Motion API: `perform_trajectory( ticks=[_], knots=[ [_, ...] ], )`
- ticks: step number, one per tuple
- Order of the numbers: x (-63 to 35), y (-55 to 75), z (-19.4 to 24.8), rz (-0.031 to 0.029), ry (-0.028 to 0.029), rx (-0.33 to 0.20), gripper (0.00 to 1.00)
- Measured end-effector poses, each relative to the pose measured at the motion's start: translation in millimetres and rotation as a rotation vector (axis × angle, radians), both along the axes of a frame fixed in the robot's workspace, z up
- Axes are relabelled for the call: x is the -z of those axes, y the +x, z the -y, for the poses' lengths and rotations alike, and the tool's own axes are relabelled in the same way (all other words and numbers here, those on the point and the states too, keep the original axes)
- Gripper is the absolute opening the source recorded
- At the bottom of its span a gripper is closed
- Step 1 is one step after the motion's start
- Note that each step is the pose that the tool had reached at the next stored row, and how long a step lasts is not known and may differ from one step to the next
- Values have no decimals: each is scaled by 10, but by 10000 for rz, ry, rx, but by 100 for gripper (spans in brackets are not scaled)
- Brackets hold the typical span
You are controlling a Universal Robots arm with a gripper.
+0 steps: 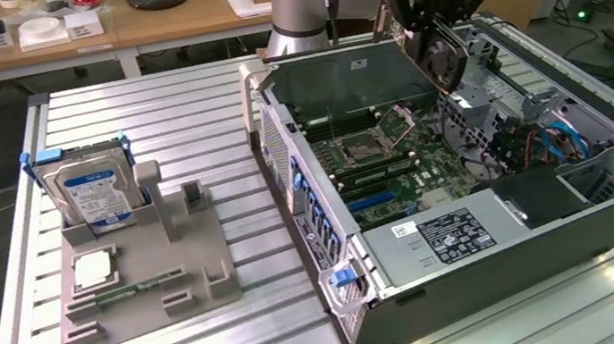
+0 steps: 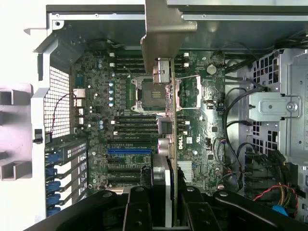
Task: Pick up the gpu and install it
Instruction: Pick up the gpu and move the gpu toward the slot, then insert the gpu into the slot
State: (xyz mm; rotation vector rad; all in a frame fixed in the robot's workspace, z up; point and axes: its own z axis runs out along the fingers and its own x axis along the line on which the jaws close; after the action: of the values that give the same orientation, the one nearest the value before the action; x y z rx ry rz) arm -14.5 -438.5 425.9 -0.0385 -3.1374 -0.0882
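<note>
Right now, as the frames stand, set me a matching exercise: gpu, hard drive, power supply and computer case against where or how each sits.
Things:
1. gpu
2. hard drive
3. power supply
4. computer case

States:
A. open, lying on its side on the table
B. upright in the grey holder
C. held in the jaws above the motherboard
D. inside the case, label facing up

Pairs: 1-C, 2-B, 3-D, 4-A

The gpu (image 1: 442, 58) hangs over the case (image 1: 514, 274); the fixture (image 1: 194, 269) lies toward the exterior view's left.
</note>
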Motion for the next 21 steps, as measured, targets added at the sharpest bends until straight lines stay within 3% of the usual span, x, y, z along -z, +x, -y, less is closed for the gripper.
perform_trajectory(
  ticks=[12,15,21],
  knots=[
    [0,0,0,0,0,-2,28],
    [0,0,0,0,2,-1438,28],
    [0,0,0,0,2,-2468,28]
  ],
)
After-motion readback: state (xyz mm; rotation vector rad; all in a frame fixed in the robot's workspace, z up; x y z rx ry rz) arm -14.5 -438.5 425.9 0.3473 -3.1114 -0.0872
